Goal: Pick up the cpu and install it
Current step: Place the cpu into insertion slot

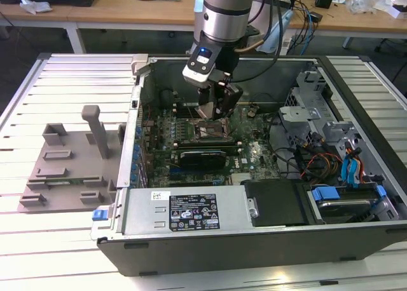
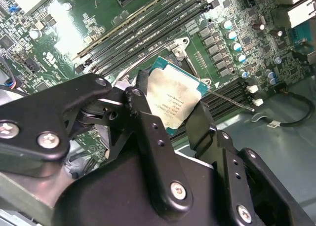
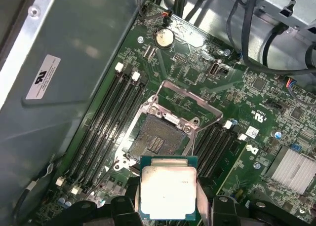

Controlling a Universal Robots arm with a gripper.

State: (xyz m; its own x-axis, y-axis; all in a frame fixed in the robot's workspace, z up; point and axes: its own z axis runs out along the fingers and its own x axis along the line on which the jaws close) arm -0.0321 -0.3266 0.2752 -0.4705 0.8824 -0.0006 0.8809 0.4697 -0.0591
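The hand (image 3: 168,200) is clenched on the cpu (image 3: 167,189), with a black finger (image 3: 129,199) on each of two opposite sides. The cpu is up in the air, close to the open socket (image 3: 160,137) and not in it. Its silver top has faint print, too small to read.

Long black memory slots (image 3: 106,127) run on both sides of the socket. A round silver battery (image 3: 164,37) sits past it. A white sticker (image 3: 43,77) is on the case wall (image 3: 84,43) beside the slots.

In the exterior view, a big black-and-white label (image 1: 191,213) is on the power box (image 1: 143,215) near the socket, and a grey tray (image 1: 63,170) lies on the worktop (image 1: 63,81).
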